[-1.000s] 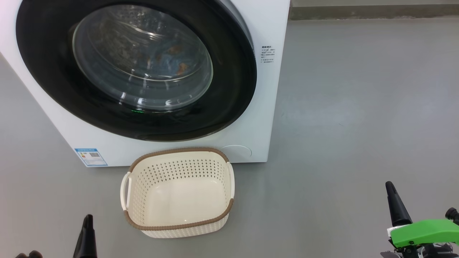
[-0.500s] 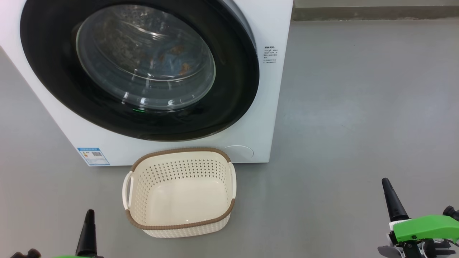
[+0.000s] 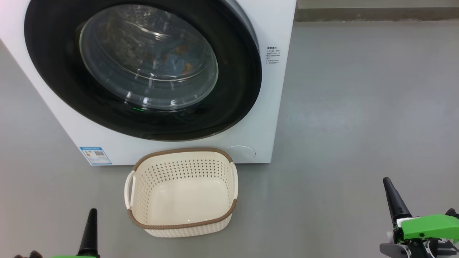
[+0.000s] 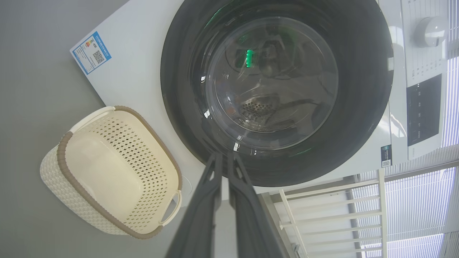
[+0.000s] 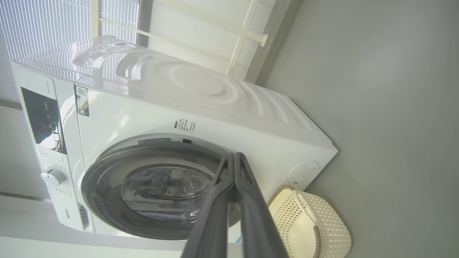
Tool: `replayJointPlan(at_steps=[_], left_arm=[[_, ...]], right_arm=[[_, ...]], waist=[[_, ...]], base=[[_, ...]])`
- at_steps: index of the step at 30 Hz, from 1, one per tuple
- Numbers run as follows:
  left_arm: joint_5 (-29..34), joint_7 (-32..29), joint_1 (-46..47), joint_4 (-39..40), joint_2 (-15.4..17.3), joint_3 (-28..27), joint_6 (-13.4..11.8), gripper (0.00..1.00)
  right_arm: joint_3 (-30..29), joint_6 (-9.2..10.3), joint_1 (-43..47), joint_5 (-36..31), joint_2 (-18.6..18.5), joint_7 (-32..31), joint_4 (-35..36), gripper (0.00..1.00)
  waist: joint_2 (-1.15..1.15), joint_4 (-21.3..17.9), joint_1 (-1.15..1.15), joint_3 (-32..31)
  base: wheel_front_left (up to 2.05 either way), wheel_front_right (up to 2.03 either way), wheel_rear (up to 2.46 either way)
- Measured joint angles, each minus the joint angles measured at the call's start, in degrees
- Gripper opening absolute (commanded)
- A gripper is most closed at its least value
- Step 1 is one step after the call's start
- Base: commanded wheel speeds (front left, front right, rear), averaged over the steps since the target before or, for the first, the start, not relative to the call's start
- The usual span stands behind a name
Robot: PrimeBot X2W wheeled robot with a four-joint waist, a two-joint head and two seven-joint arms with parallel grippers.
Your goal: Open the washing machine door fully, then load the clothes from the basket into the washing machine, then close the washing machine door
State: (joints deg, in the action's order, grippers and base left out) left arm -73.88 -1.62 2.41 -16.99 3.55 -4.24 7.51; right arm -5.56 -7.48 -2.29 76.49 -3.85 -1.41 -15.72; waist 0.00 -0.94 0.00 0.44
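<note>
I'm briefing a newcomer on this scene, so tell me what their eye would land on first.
The big round washing machine door, glossy black around a bulging glass bowl, dominates the upper left of the head view, shut against the white washing machine. A blue garment with orange prints shows dimly behind the glass. On the grey floor just in front stands the cream basket, its bottom bare.

Bright even light, glare on washing machine door (image 3: 143,68), wrist views fisheye-bent, v. soft shadows
</note>
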Motion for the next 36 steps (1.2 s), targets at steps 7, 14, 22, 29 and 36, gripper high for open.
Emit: replayJointPlan(at_steps=[7,14,22,29,36], left_arm=[[-4.4,-1.3,0.2,0.2,-0.6,-0.1,0.0,0.00],[-9.1,-2.4,1.0,0.5,-0.8,-0.2,0.0,0.00],[-14.1,-3.6,1.2,0.9,-1.0,-0.3,0.0,0.00],[-17.8,-4.5,1.3,1.1,-1.1,-0.3,0.0,0.00],[-17.8,-4.5,1.3,1.1,-1.2,-0.4,0.0,0.00]], right_arm=[[-0.3,0.01,-0.8,3.6,0.2,-1.1,0.0,0.00],[-0.5,0.01,-0.8,7.5,0.4,-2.2,0.1,0.00],[-1.0,0.09,-0.8,12.2,0.6,-3.6,0.1,0.00],[-1.9,0.09,-0.9,15.6,1.2,-4.6,0.1,0.00],[-1.9,0.09,-0.9,15.8,1.4,-4.6,0.1,0.00]], waist=[[0.00,0.2,0.00,-0.1],[0.00,0.5,0.00,-0.1],[0.00,0.8,0.00,-0.2],[0.00,0.9,0.00,-0.3],[0.00,0.9,0.00,-0.3]], base=[[0.00,0.00,0.00],[0.00,0.00,0.00],[0.00,0.00,0.00],[0.00,0.00,0.00],[0.00,0.00,0.00]])
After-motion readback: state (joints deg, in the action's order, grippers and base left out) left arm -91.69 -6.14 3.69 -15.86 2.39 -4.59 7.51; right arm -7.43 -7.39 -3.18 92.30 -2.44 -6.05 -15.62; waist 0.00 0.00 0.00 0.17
